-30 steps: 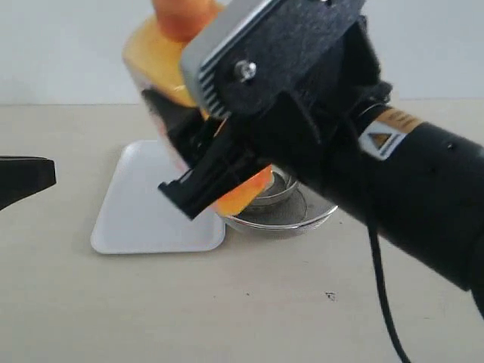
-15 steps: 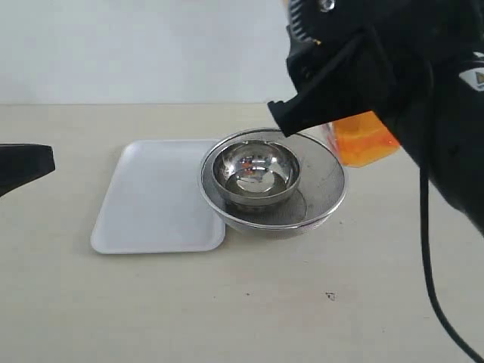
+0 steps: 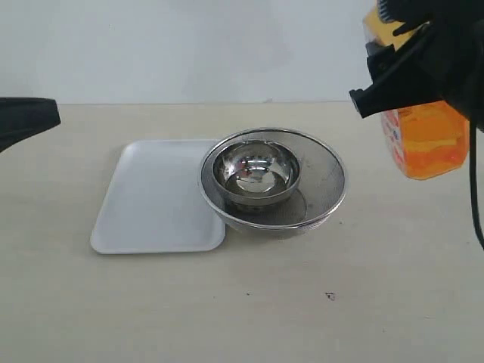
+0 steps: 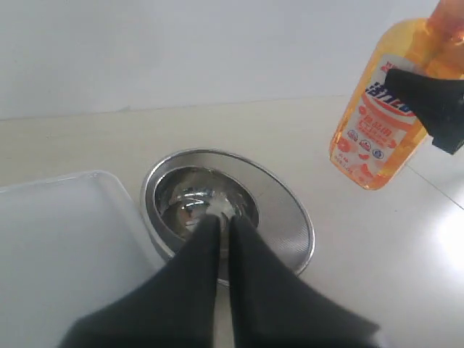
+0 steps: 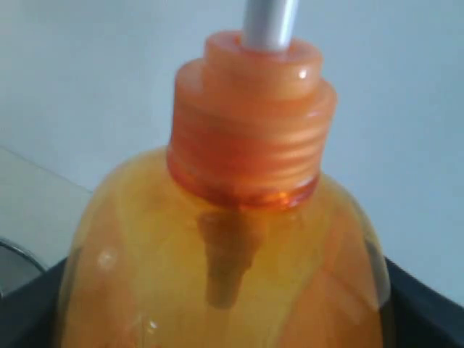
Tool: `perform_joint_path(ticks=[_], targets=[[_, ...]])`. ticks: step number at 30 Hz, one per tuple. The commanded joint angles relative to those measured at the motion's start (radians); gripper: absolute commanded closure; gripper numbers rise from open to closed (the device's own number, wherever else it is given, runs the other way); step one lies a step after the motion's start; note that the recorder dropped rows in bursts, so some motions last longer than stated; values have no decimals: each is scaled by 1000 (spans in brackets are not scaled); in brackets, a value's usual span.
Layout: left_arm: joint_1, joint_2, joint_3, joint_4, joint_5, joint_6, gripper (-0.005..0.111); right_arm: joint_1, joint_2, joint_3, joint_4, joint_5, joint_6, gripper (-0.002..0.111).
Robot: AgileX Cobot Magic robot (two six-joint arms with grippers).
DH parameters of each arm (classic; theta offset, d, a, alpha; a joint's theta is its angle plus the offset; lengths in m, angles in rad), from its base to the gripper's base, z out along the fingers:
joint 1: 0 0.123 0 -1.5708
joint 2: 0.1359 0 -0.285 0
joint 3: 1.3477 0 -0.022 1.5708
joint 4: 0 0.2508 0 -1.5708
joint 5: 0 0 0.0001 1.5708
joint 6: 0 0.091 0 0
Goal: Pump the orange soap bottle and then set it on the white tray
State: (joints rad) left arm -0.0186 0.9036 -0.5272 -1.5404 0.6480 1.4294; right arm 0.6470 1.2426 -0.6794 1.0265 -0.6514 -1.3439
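The right gripper (image 3: 408, 82) pinches the orange soap bottle (image 3: 427, 144) and holds it tilted at the right side of the table (image 3: 227, 318). A mesh strainer (image 3: 321, 178) holding a steel bowl (image 3: 253, 174) stands between the bottle and the white tray (image 3: 151, 204), overlapping the tray's edge. The left gripper (image 4: 223, 226), fingers pressed together and holding nothing, is off to the left, away from the strainer.

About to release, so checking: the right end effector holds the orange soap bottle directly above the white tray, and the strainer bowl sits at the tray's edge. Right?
Not above the tray. The right end effector holds the orange soap bottle on the far side of the strainer bowl from the white tray, as the exterior view shows. The rest stands.
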Motion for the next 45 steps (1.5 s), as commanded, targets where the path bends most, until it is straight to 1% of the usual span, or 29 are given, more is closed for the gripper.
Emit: perform_joint_path(ticks=[1, 2, 3, 4, 5, 6, 7, 11, 13, 15, 17, 18, 22, 27, 28, 29, 30, 31, 32, 35, 37, 41, 44, 45], targets=[[-12, 109, -126, 16, 9, 7, 102, -69, 53, -12, -172, -31, 8, 108], [-25, 131, -150, 16, -4, 15, 102, -72, 73, -12, -213, -31, 24, 108], [-53, 163, -182, 16, -26, 36, 102, -82, 106, -12, -262, -33, 58, 108], [-89, 196, -211, 16, -44, 61, 102, -90, 133, -24, -272, -30, 81, 108], [-132, 235, -245, 16, -58, 125, 102, -91, 167, -35, -274, -36, 111, 108], [-160, 264, -270, 16, -61, 183, 102, -91, 188, -48, -276, -40, 131, 108], [-182, 288, -290, 16, -76, 206, 102, -91, 203, -56, -278, -42, 140, 108], [-252, 377, -363, 16, -132, 204, 102, -91, 268, -97, -298, -41, 161, 108], [-269, 401, -387, 15, -167, 218, 102, -91, 295, -109, -295, -72, 199, 108], [-272, 424, -422, 23, -173, 237, 102, -98, 333, -111, -311, -138, 294, 108], [-272, 440, -468, 57, -173, 239, 102, -115, 374, -111, -310, -144, 418, 108], [-272, 446, -481, 68, -173, 239, 102, -118, 387, -111, -312, -147, 429, 108], [-272, 517, -561, 90, -173, 238, 102, -118, 418, -111, -331, -164, 430, 108], [-277, 601, -667, 79, -98, 222, 102, -118, 446, -111, -342, -163, 430, 108], [-297, 631, -711, 97, -98, 210, 102, -120, 453, -111, -346, -178, 428, 108], [-307, 642, -728, 109, -94, 209, 102, -120, 455, -111, -348, -188, 428, 108], [-341, 675, -770, 142, -92, 209, 102, -120, 465, -111, -363, -190, 428, 108], [-355, 693, -788, 157, -92, 209, 102, -120, 473, -111, -363, -190, 428, 108], [-388, 731, -831, 174, -106, 192, 102, -120, 486, -111, -363, -190, 428, 108], [-413, 787, -901, 178, -106, 164, 102, -120, 503, -111, -368, -199, 435, 108], [-413, 808, -936, 178, -89, 147, 102, -120, 512, -111, -375, -197, 437, 108], [-413, 851, -990, 178, -41, 110, 102, -120, 529, -111, -459, -181, 461, 108], [-413, 882, -1013, 247, -19, 39, 102, -120, 529, -111, -503, -174, 474, 108], [-413, 889, -1015, 249, -12, 35, 102, -120, 529, -111, -510, -172, 474, 108]])
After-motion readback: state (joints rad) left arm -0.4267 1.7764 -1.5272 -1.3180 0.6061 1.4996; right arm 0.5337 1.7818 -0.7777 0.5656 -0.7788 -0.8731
